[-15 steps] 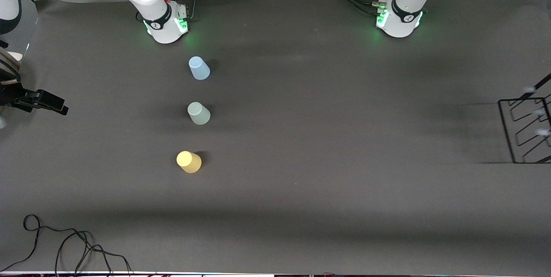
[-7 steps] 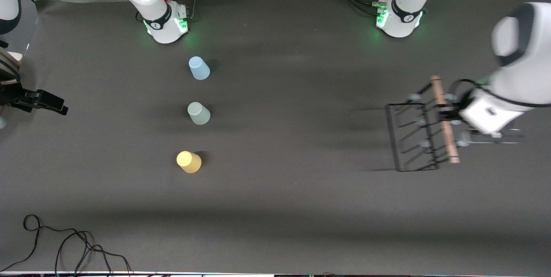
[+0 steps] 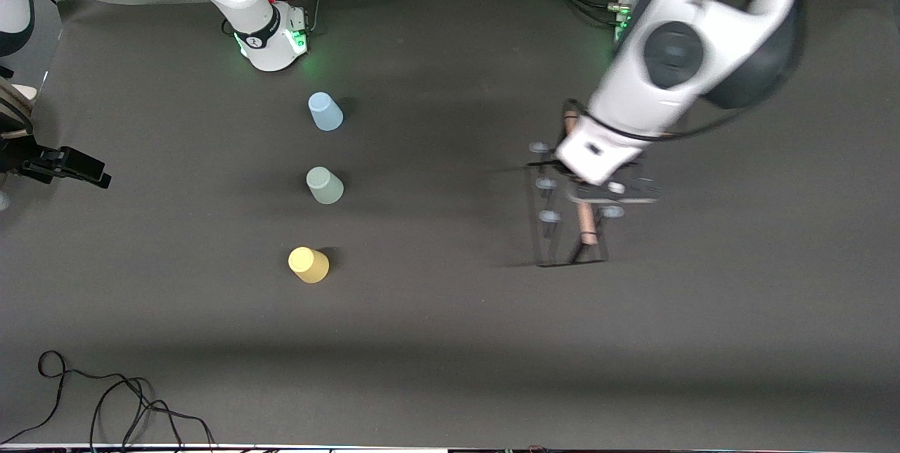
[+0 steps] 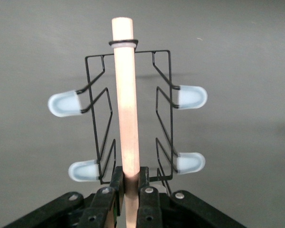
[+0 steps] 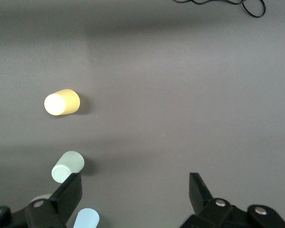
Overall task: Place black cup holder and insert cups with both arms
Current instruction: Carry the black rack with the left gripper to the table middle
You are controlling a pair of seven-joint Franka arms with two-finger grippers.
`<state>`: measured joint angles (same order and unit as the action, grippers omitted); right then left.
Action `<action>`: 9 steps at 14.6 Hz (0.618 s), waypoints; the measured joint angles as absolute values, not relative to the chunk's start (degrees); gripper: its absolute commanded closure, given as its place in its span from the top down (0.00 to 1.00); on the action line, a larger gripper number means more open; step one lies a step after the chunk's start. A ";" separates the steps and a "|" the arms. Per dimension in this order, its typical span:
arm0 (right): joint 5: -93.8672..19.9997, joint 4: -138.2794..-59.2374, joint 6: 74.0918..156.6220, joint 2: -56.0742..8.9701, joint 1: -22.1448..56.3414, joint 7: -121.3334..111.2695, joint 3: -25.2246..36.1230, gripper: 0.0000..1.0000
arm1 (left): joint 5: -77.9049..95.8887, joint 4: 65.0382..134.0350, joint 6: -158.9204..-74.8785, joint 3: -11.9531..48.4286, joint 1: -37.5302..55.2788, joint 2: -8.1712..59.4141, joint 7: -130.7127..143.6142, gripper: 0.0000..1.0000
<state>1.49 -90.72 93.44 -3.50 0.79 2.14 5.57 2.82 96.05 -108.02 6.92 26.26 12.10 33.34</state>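
Observation:
My left gripper (image 3: 598, 189) is shut on the pale wooden rod (image 4: 126, 99) of the black cup holder (image 3: 555, 228) and holds it over the table, toward the left arm's end. In the left wrist view my left gripper (image 4: 129, 173) clamps the rod, with blue-capped prongs (image 4: 192, 96) on both sides. The light blue cup (image 3: 325, 112), the grey-green cup (image 3: 325, 185) and the yellow cup (image 3: 308, 264) stand in a row toward the right arm's end, the yellow one nearest the front camera. My right gripper (image 5: 135, 183) is open and empty, high up to the side of the cups.
A black cable (image 3: 112, 400) lies at the table's front corner at the right arm's end. My black right gripper juts in at that end's edge. Bare dark mat (image 3: 436, 228) lies between the cups and the holder.
My left arm has swung the cup holder in from the table's edge at the left arm's end toward the middle. The cups have not moved.

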 measured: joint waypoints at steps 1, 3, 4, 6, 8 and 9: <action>1.49 -90.73 93.44 -3.50 0.79 2.14 5.58 1.00 | 2.80 95.33 -108.90 6.93 28.63 13.25 36.36 0.00; 1.49 -90.72 93.44 -3.50 0.79 2.14 5.58 1.00 | 2.76 93.67 -110.18 6.93 32.49 15.48 41.68 0.00; 1.49 -90.73 93.44 -3.50 0.79 2.14 5.63 1.00 | 2.72 93.01 -110.75 6.92 33.95 16.45 43.04 0.00; 1.49 -90.72 93.44 -3.50 0.79 2.14 5.79 1.00 | 2.63 92.34 -112.09 6.90 35.76 18.04 44.19 0.00; 1.49 -90.72 93.44 -3.50 0.79 2.14 5.89 1.00 | 2.63 92.31 -114.15 6.83 36.46 19.60 44.92 0.00; 1.49 -90.72 93.44 -3.50 0.79 2.14 5.92 1.00 | 2.59 92.32 -115.43 6.81 36.84 20.59 46.26 0.00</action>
<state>1.49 -90.72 93.44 -3.50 0.79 2.14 5.92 2.59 92.32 -115.43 6.81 36.84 20.59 46.26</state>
